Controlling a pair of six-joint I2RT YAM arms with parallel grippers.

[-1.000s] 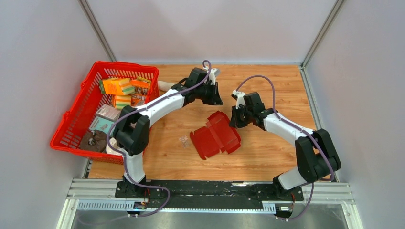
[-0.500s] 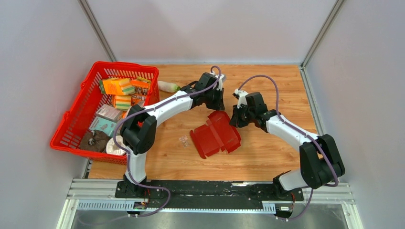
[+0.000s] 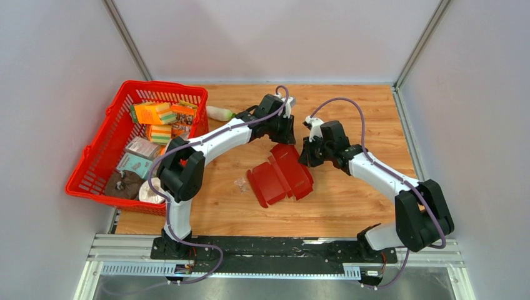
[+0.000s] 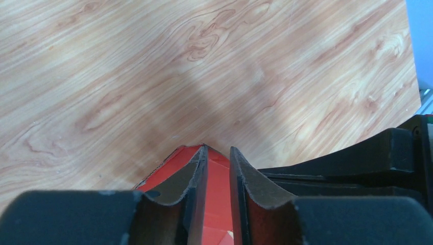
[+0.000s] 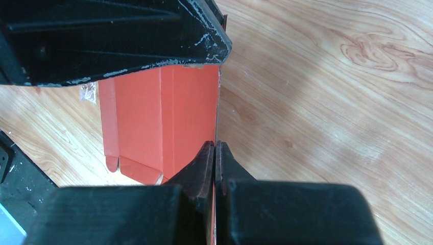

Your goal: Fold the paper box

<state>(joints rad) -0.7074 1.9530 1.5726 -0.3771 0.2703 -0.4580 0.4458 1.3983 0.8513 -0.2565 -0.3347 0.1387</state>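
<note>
Creases decide this step. The paper box (image 3: pixel 281 178) lies half-raised at the centre of the top view. The right tool (image 5: pixel 215 144) is clamped on the box's right-hand edge. The left tool (image 4: pixel 218 149) stands narrowly parted at the upper flap, contact unclear. Hold the clamp steady and press that flap along its crease, slowly; thin card buckles.

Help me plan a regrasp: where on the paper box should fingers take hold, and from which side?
Take its raised right edge, coming from the right. The paper box lies mostly flat on the table, so the base offers nothing to pinch, but that thin wall stands up; the right gripper pinches it there, one finger each side.
</note>
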